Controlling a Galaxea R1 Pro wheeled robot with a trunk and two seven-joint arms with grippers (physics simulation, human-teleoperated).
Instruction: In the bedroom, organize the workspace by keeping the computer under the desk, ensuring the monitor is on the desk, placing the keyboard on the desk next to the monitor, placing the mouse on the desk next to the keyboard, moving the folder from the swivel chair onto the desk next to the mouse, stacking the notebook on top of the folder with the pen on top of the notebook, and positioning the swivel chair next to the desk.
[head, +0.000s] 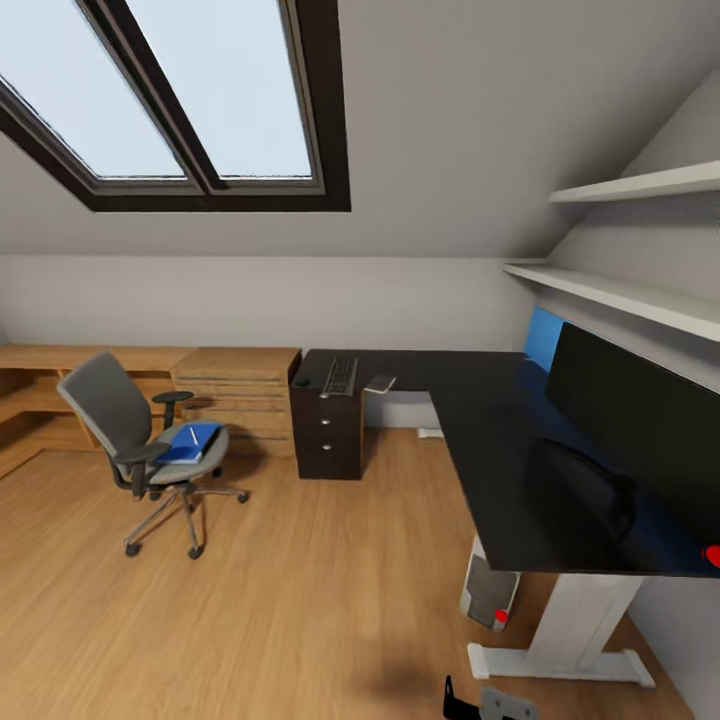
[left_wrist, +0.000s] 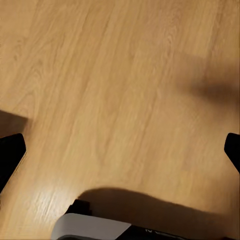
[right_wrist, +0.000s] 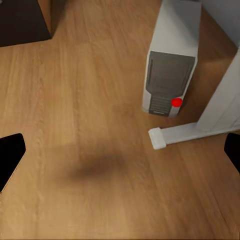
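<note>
The swivel chair (head: 118, 425) stands on the floor left of the desk (head: 480, 440), apart from it. The blue folder (head: 188, 443) lies on its seat with the pale pen (head: 193, 436) on top. On the desk's far wing lie the mouse (head: 301, 381), the keyboard (head: 340, 375) and the greyish notebook (head: 380, 383). The monitor (head: 640, 410) stands on the desk's right wing. Under that wing sits the computer (head: 490, 592) (right_wrist: 170, 70). My left gripper (left_wrist: 120, 150) hangs open over bare floor. Near the computer, my right gripper (right_wrist: 120, 152) is open above the floor.
Light wooden cabinets (head: 240, 390) line the back wall beside the black drawer unit (head: 328, 430). Two wall shelves (head: 640, 295) hang above the monitor. The desk's white foot (right_wrist: 180, 134) lies beside the computer. Wooden floor (head: 320, 580) spreads between chair and desk.
</note>
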